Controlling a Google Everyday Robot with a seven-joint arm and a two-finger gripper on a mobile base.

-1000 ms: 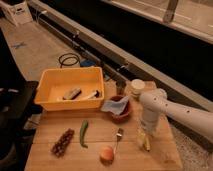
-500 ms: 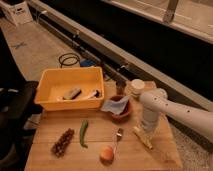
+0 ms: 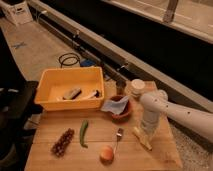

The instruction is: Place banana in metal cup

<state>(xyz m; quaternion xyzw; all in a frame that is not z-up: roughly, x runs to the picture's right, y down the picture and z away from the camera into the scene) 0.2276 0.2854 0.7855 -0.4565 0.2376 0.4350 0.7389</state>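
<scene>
Gripper (image 3: 145, 134) is the thing to watch in the camera view. It's sitting low on the right side of the worktop (image 3: 100, 127), pointing down at a slant, and it's looking clenched across the middle of the banana (image 3: 137, 132). The banana is lying flat on the wood, slanted, with one pale end poking out toward the fork (image 3: 118, 136) and the other toward the front edge.

You're going for the metal cup (image 3: 120, 88), and that one's standing close among the other things at the back of the worktop, just beside the white cup (image 3: 136, 88) and right behind the reddish bowl (image 3: 121, 112) with the blue cloth (image 3: 115, 104) in it.

So, my take on doing this step well:

- You're lifting straight up first, so the banana isn't dragging or pivoting in the grip.
- You're wanting enough height to be clearing the bowl on the way back.
- The cup is narrow and the banana is long, so you're probably needing to be tipping it end-down over the opening, not laying it across the rim.
- Easy to be mixing up the two cups back there; you're aiming for the dark one.
</scene>
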